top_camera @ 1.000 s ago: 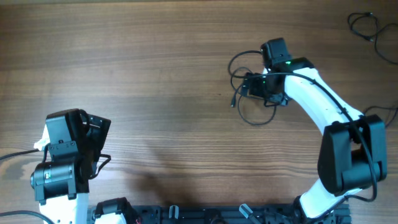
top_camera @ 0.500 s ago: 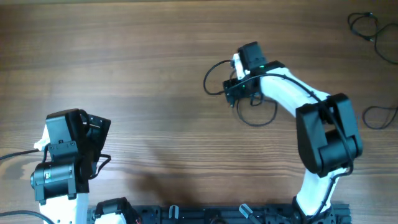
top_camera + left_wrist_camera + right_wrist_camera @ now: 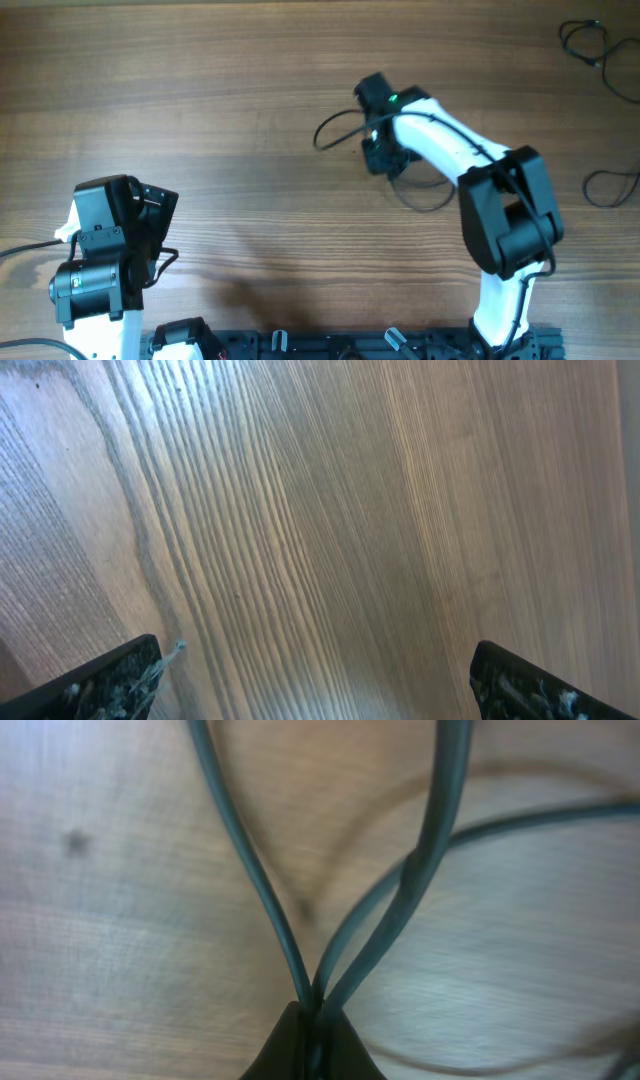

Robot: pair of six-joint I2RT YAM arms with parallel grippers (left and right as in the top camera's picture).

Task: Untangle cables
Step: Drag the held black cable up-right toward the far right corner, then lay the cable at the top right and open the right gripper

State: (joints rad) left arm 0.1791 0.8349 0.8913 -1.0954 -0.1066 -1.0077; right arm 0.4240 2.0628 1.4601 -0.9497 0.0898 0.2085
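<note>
Grasp step: right jaws clamped on the cables (image 3: pixel 440 800) near the table's (image 3: pixel 200 100) middle; left jaws wide, empty. Next, probably: move the cables to the far right corner.

- this looks like a robot lab, a room where people try out robots.
- two robot arms stand at one edge of a big wooden table (image 3: pixel 220 90).
- the left arm (image 3: pixel 100 250) and the right arm (image 3: pixel 470 160) are both black and white, with chunky joints.
- a black rail (image 3: pixel 330 345) runs along that edge of the table, between the two arms.
- a wire (image 3: pixel 20 252) runs from the left arm off the side of the table.
- thin dark cables (image 3: pixel 335 130) lie in loops on the wood, and more thin cords (image 3: pixel 588 40) lie near the far right corner.
- the table top is plain brown wood with long lines in it, like a work bench.
</note>
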